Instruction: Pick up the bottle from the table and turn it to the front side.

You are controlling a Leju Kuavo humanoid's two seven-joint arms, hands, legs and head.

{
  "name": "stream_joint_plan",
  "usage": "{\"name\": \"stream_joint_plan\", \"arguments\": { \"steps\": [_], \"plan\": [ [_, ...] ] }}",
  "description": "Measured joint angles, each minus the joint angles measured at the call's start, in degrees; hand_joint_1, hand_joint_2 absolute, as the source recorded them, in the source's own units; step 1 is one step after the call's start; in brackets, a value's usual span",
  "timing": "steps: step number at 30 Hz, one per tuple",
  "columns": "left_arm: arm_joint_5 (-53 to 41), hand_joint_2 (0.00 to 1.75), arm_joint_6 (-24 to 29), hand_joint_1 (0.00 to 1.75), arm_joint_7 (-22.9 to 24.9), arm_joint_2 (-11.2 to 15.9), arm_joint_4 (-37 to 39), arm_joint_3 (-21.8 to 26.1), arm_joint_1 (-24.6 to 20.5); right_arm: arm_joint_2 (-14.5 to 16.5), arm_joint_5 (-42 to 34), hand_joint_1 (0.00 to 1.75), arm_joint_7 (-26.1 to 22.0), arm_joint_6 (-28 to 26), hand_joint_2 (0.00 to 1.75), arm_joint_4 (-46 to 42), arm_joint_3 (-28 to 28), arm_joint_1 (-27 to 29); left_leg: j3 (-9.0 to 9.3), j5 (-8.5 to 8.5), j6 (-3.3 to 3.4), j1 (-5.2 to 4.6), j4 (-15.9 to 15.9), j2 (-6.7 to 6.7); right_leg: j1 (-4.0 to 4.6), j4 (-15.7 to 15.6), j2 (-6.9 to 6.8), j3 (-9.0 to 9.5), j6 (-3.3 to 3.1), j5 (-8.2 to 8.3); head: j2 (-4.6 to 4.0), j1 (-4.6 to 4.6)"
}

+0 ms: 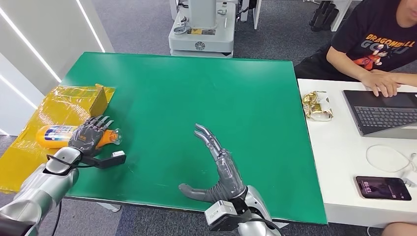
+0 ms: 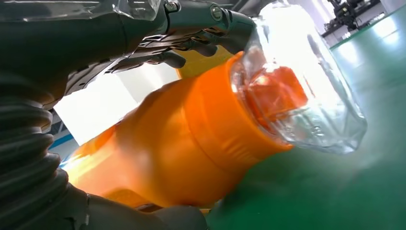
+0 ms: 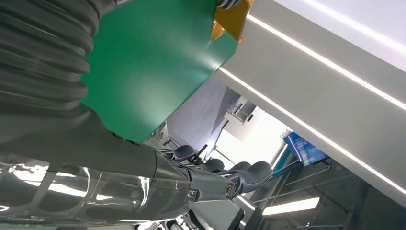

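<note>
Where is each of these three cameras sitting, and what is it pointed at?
Head view: high on the robot, looking down at the green table; both arms show, left hand on the orange bottle, right hand spread.
Left wrist view: behind the left hand, close on the bottle.
Right wrist view: behind the right hand, facing the table edge and room.
Head and left wrist views share the bottle.

Head view bright, evenly lit, sharp. Left wrist view: bottle (image 2: 191,143) blurred, blown-out glare beyond fingers (image 2: 158,57). Right wrist view backlit.
</note>
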Motion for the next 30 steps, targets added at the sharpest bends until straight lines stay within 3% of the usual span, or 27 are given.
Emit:
{"name": "stream_joint_plan", "arguments": {
  "steps": [5, 8, 13, 18, 21, 26, 30],
  "plan": [
    [1.24, 1.75, 7.28, 0.00, -0.73, -0.23, -1.37, 2.84, 2.81, 0.15, 0.90, 0.00, 0.13, 0.13, 1.75, 0.05, 0.00, 0.08, 0.01, 0.00, -0.01, 0.00, 0.00, 0.03, 0.00, -0.01, 0.04, -0.04, 0.00, 0.00, 0.00, 0.01],
    [2.13, 1.75, 12.92, 0.00, -3.32, -1.33, -6.40, 7.32, 6.66, 0.40, 2.00, 0.00, 0.75, 0.47, 1.75, -0.25, -0.03, 0.40, -0.02, 0.00, -0.01, 0.00, 0.01, 0.05, 0.00, -0.04, 0.08, -0.08, 0.00, 0.00, 0.00, 0.00],
    [1.48, 1.75, 14.76, 0.00, -7.37, -4.03, -15.97, 15.92, 11.83, 0.65, 2.81, 0.00, 1.17, 1.05, 1.75, -0.85, -0.16, 0.79, -0.06, -0.02, -0.02, -0.01, 0.02, 0.07, -0.01, -0.08, 0.09, -0.08, 0.00, 0.00, 0.00, 0.00],
    [3.48, 1.75, 14.78, 0.00, -21.09, -9.19, -26.83, 25.92, 16.04, 0.86, 3.09, 0.00, 1.33, 1.50, 1.75, -1.12, -0.36, 1.02, -0.08, -0.02, -0.02, -0.01, 0.02, 0.06, -0.02, -0.11, 0.08, -0.08, 0.00, 0.01, 0.00, 0.01],
    [7.42, 1.75, 14.78, 0.00, -24.99, -12.94, -33.93, 30.97, 18.50, 0.90, 3.32, 0.00, 1.91, 1.89, 1.75, -1.44, -0.42, 1.17, -0.08, -0.03, -0.01, -0.01, 0.02, 0.12, -0.02, -0.13, 0.15, -0.09, -0.01, 0.03, 0.00, 0.01],
    [16.56, 1.75, 14.77, 0.00, -25.33, -16.53, -41.17, 32.44, 21.27, 0.90, 3.94, 0.00, 2.60, 2.53, 1.75, -2.37, -0.67, 1.44, -0.09, -0.02, -0.01, -0.01, 0.02, 0.04, -0.01, -0.15, 0.06, -0.09, -0.01, 0.03, 0.00, 0.01],
    [32.59, 1.75, 13.17, 0.00, -24.19, -17.95, -42.17, 29.78, 21.57, 0.90, 3.93, 0.00, 2.63, 2.68, 1.75, -3.13, -0.97, 1.75, -0.07, -0.02, -0.02, 0.00, 0.02, 0.04, 0.00, -0.14, 0.06, -0.09, -0.02, 0.03, 0.00, 0.00]
  ]
}}
